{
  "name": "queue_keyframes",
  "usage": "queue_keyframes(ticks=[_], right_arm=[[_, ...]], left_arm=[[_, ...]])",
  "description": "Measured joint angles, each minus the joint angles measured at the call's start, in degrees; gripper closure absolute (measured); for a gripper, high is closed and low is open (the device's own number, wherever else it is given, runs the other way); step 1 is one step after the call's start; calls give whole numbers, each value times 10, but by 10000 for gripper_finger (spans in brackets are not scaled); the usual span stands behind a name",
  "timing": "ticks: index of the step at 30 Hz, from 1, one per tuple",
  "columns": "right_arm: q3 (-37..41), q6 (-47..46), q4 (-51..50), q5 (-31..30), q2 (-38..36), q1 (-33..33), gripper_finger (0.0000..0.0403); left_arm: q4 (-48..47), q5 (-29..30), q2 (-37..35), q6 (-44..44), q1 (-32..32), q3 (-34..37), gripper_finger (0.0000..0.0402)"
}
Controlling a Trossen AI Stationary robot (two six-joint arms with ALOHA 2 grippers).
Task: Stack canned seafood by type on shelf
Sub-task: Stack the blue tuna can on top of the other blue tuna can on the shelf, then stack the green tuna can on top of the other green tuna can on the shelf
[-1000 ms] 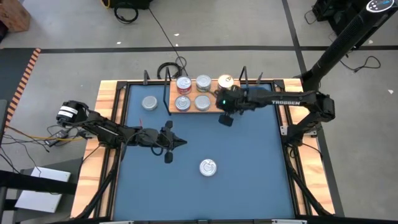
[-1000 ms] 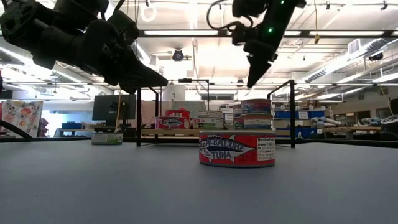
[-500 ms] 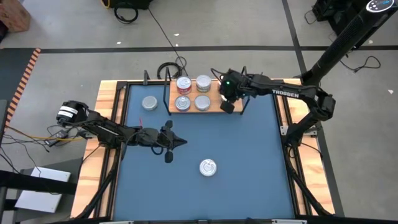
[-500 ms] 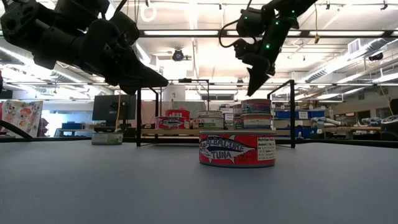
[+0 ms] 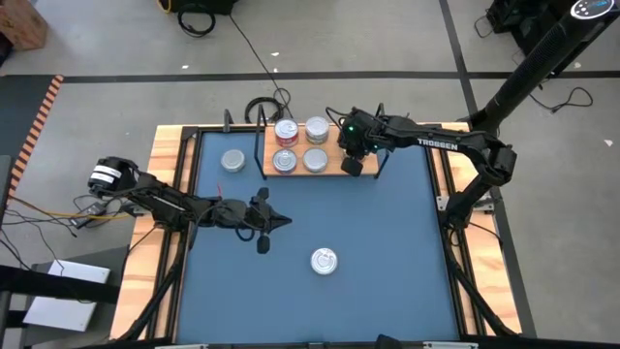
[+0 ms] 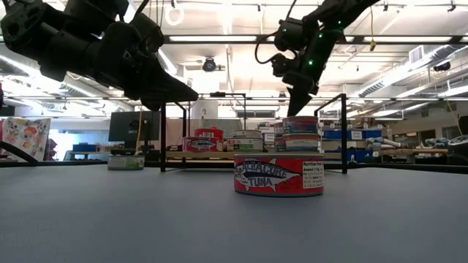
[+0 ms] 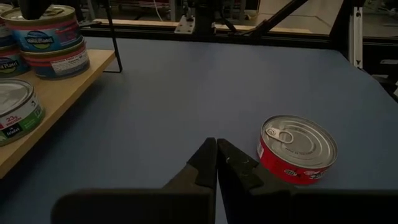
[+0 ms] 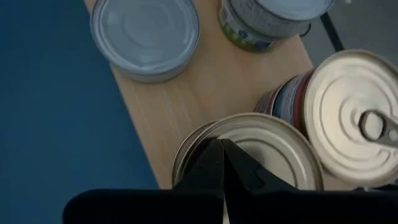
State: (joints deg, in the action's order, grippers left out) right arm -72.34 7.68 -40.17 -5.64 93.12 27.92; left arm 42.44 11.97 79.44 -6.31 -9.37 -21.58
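Note:
The shelf [image 5: 300,146] stands at the table's far edge with several tins on it, silver-topped [image 5: 316,160] and gold-topped. My right gripper [image 5: 355,167] is shut, points steeply down over the shelf's right end, and hides the tins there from above. In the right wrist view its tips [image 8: 221,147] stand over a gold-topped tin [image 8: 273,152] that rests on another tin. A red-sided tuna tin [image 5: 324,261] sits on the blue table. My left gripper [image 5: 281,221] hangs shut above the table, left of centre. My right gripper has its shut fingertips just over the gold lid [image 8: 249,140] of the top tin in the stack at the shelf's right end [image 6: 301,120], coming from above at a slant. I cannot tell whether they touch the lid.
One silver-topped tin [image 5: 232,161] sits on the table left of the shelf. Black wire uprights [image 6: 344,131] rise at the shelf's ends, close to my right gripper. Wooden rims border the blue table, and open blue surface lies around the red tin.
My right gripper, shut throughout, has swung from above the blue table just in front of the shelf toward the far edge, and has sunk a little. It now stands over the tins at the shelf's right end and covers them in the high view.

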Motion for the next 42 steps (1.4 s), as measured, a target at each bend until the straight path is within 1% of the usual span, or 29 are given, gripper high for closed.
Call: queue_keyframes(ticks=[5,9,13,15,19,21,23,28,31,33,36,40,42], right_arm=[[0,1,9,25,0,0,400],[0,10,16,28,0,-1,400],[0,15,15,23,-1,-1,399],[0,16,16,23,-8,-2,399],[0,23,21,21,-33,-11,401],[0,29,29,23,-47,-19,401],[12,31,68,24,-62,-27,401],[71,27,172,34,-103,-49,402],[112,24,239,34,-127,-70,402],[139,16,290,34,-141,-84,402],[183,11,364,34,-161,-98,402],[236,11,443,34,-180,-113,398],[257,9,470,34,-186,-120,397]], left_arm=[[6,2,0,-4,0,0,387],[9,2,0,-4,0,-1,387],[3,32,0,-5,1,-15,388],[-16,35,0,-3,7,-29,390],[-75,21,0,-3,29,-57,398],[-84,-1,0,10,46,-61,398],[-81,-34,0,16,67,-61,399],[-63,-148,-5,17,120,-61,400],[-59,-196,-13,35,146,-61,400],[-59,-205,-24,45,162,-62,400],[-94,-215,-53,47,186,-61,400],[-174,-221,-111,50,208,-62,400],[-235,-221,-145,59,216,-61,401]])
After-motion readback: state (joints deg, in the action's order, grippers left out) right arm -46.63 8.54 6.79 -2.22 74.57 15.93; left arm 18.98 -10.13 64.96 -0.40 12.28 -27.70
